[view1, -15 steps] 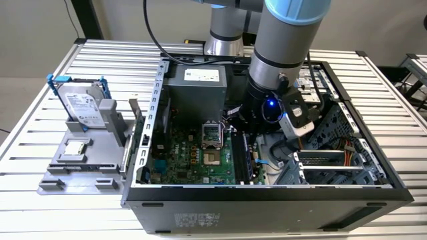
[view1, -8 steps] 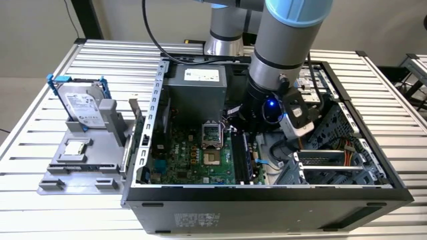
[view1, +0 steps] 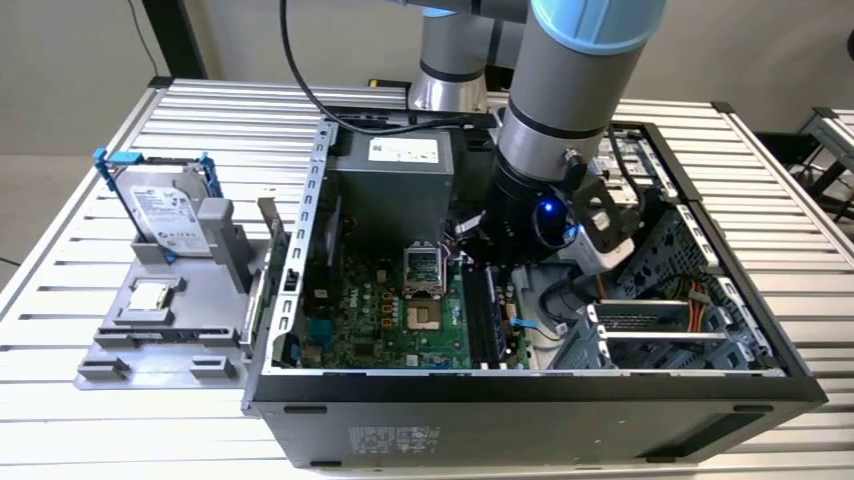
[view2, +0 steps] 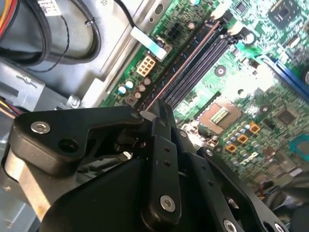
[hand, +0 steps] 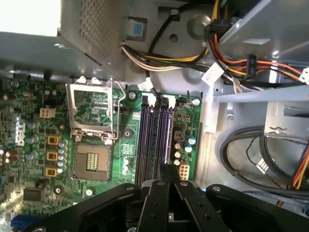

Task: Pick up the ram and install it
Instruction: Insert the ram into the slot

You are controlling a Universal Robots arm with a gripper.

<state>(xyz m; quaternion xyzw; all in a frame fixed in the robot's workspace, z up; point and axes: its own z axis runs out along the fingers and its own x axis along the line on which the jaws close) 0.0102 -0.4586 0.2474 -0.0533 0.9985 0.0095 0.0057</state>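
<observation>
Arm [view1: 561, 110] reaching deep into the open computer case [view1: 534, 385] now, wrist down over the green motherboard [view1: 387, 310] in the exterior view. Gripper [hand: 169, 169] sits right above the memory slots [hand: 157, 140], its black fingers [hand: 159, 193] drawn close together, tips almost meeting at the near end of the slot bank in the first wrist view. And the ram [view2: 186, 65]? A long dark stick with a thin coppery edge lies along the outermost slot in the second wrist view, running away from the fingertips toward the white latches [view2: 227, 26] at the far end; whether the fingers actually pinch it or just touch its top edge, I cannot tell, since the tips cover that end. Beside the slots, the CPU socket [hand: 94, 157] stands bare with its metal frame [hand: 92, 106] flipped up. Out on the slatted table [view1: 80, 230], at the exterior view's left, the silver hard drive [view1: 171, 210] in its blue-handled frame stands upright on a grey fixture [view1: 167, 340], and the small square chip [view1: 150, 296] lies just in front of it.
</observation>
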